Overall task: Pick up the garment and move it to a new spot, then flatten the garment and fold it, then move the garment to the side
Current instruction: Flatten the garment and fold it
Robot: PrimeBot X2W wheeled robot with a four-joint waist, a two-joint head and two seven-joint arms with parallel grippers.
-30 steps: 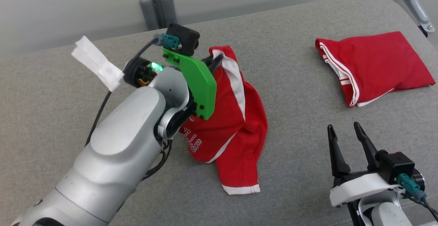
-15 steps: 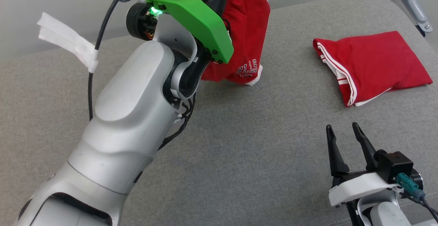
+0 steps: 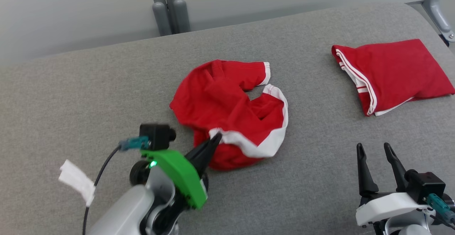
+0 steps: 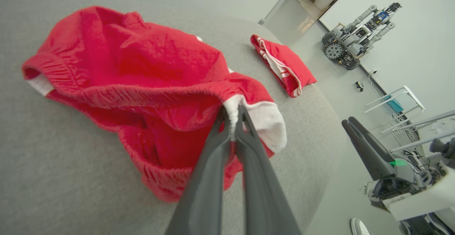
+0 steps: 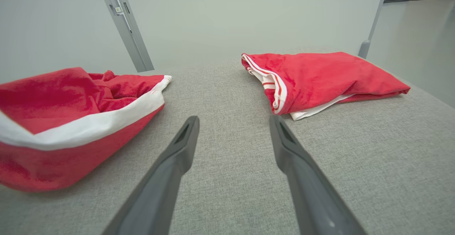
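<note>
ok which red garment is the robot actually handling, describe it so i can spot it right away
On the grey fabric surface, look near the middle, left of the neatly folded red garment at the far right. The one you want is the crumpled red shorts lying in an open heap, with the shut left gripper pinching their white-trimmed edge.

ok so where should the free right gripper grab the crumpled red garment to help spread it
Take the white hem band on the right side of the crumpled garment, away from where the left gripper pinches it. Come in low from the robot's right with the right gripper: that edge faces it and sits raised, clear of folds.
</note>
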